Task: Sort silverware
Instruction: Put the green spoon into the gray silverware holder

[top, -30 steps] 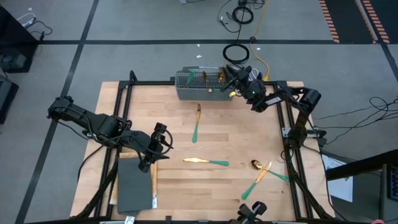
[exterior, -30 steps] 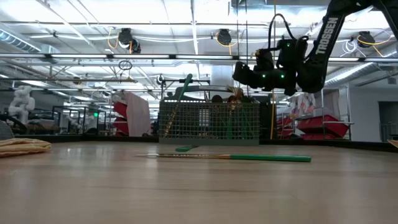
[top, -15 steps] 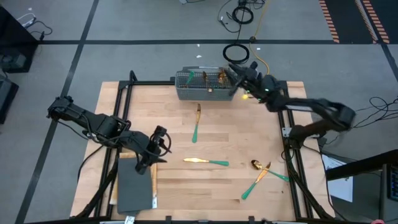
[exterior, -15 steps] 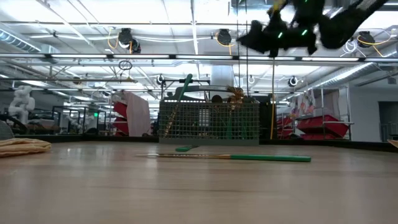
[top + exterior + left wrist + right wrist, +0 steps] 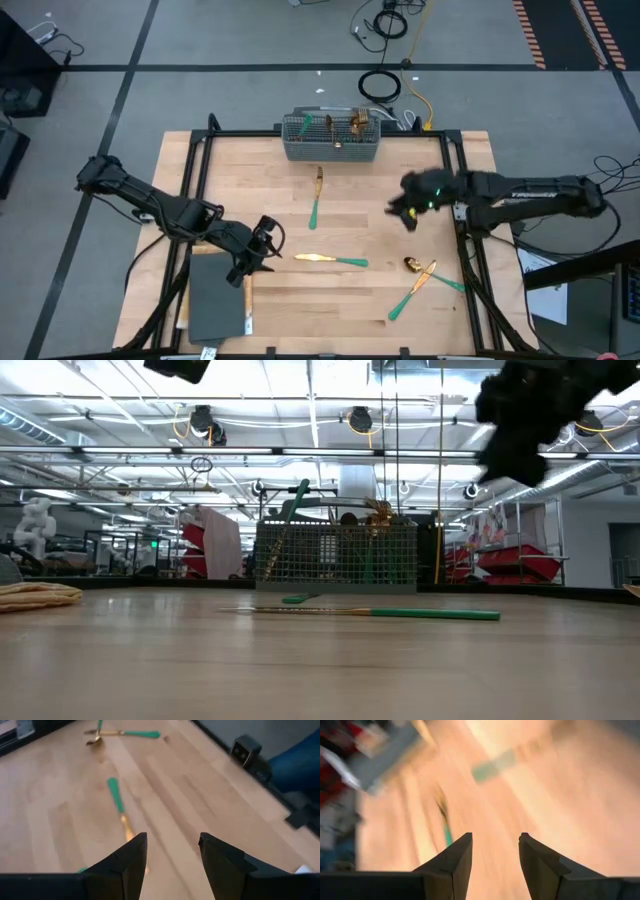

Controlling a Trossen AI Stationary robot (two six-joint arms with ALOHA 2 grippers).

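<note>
Teal-handled silverware lies scattered on the table; some stands sorted in the wire basket. My left tool, fingers apart and empty, faces the nearest knife, lined up to grasp. My right tool, spread and empty, hangs above the table's right side.

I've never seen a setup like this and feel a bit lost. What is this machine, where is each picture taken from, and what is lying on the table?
These are two dark robot arms at a wooden table, sorting cutlery. One picture looks straight down, one looks level across the tabletop, and two come from cameras on the arms' wrists. The left gripper is open, near a gold knife with a teal handle. The right gripper is open and empty. A fork lies below the wire basket, which already holds some pieces. More cutlery lies near the right edge.
</note>
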